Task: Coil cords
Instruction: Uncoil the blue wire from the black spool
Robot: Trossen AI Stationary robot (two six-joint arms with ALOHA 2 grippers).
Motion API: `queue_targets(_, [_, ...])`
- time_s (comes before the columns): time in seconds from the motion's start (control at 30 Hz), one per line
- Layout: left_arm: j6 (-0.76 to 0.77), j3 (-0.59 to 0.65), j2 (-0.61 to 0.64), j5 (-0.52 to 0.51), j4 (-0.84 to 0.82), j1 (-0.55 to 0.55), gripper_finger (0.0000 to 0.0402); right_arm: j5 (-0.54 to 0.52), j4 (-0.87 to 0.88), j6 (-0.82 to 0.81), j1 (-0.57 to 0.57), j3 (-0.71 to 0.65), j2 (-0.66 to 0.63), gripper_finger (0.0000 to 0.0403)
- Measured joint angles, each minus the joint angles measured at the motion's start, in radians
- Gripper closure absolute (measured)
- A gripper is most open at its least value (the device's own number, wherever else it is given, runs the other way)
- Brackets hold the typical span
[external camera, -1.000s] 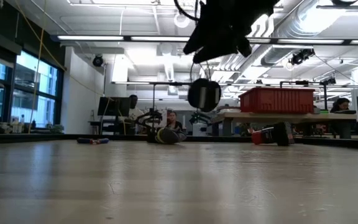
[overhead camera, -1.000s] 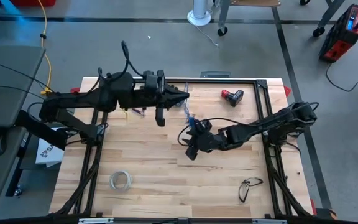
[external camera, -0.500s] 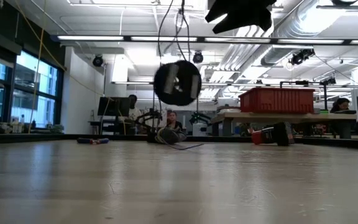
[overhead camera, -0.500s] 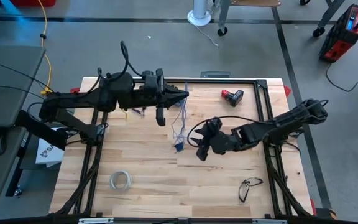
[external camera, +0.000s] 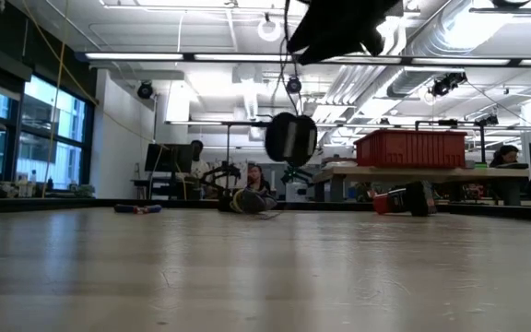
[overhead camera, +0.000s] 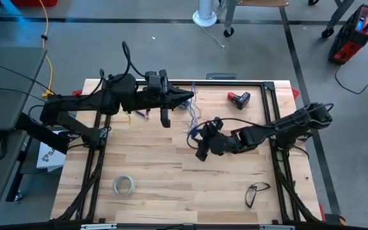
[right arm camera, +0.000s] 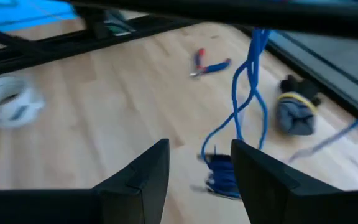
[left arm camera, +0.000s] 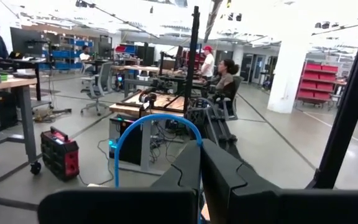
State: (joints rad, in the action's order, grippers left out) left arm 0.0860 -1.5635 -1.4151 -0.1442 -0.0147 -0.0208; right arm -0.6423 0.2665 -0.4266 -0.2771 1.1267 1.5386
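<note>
A thin blue-grey wire (overhead camera: pixel 191 108) hangs from my left gripper (overhead camera: pixel 189 97), which is shut on it above the table's far middle. At the wire's lower end a small round dark spool (external camera: pixel 290 138) hangs in the air, clear of the table; it also shows in the high view (overhead camera: pixel 194 132). My right gripper (overhead camera: pixel 200 148) is open just beside and above the spool. In the right wrist view its fingers (right arm camera: pixel 138 177) stand apart, with the spool (right arm camera: pixel 222 176) and wire strands (right arm camera: pixel 246 81) beyond them, and they touch nothing. My left gripper pinches the wire between its two shut fingers (left arm camera: pixel 211 169), held level and pointing toward the table's right. A loop of the wire (left arm camera: pixel 143 122) arches out beside the fingers. The rest hangs slack below them, with the spool at its end clear of the table.
A red battery pack (overhead camera: pixel 238 99) lies at the far right. A whitish tape ring (overhead camera: pixel 124 185) lies near left and glasses (overhead camera: pixel 255 193) near right. Pliers (right arm camera: pixel 209 63) and a dark bundle with a yellow band (right arm camera: pixel 296 113) lie at the far side. A black frame (overhead camera: pixel 270 102) borders the table.
My right gripper went a little toward the table's right edge and then came back toward the spool. The hanging spool swung out toward the near edge, spreading the wire strands, and has swung back under the left gripper.
</note>
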Motion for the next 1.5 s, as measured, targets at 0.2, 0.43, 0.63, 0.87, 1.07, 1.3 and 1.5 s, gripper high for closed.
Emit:
queue_targets(0.2, [0.008,0.0,0.0,0.0,0.011,0.0,0.0401,0.003,0.002,0.043,0.021,0.0,-0.007,0.0238])
queue_targets(0.43, [0.008,0.0,0.0,-0.001,0.014,0.0,0.0401,0.005,0.009,0.053,0.021,0.0,-0.013,0.0241])
queue_targets(0.63, [0.008,0.0,0.0,-0.001,0.014,0.0,0.0401,0.047,-0.004,0.083,0.021,0.0,-0.013,0.0274])
queue_targets(0.87, [0.017,0.0,0.0,0.001,0.014,0.0,0.0401,0.15,-0.072,0.201,0.03,0.0,-0.013,0.029])
queue_targets(1.07, [0.018,0.0,0.0,0.003,0.014,-0.006,0.0401,0.158,-0.07,0.271,0.069,0.0,-0.012,0.029])
queue_targets(1.3, [0.018,0.0,0.0,0.003,0.014,-0.02,0.0401,0.12,-0.055,0.294,0.115,0.0,-0.009,0.029])
queue_targets(1.5, [0.017,0.0,0.0,0.003,0.013,-0.019,0.0401,0.167,-0.054,0.297,0.098,0.0,-0.009,0.029])
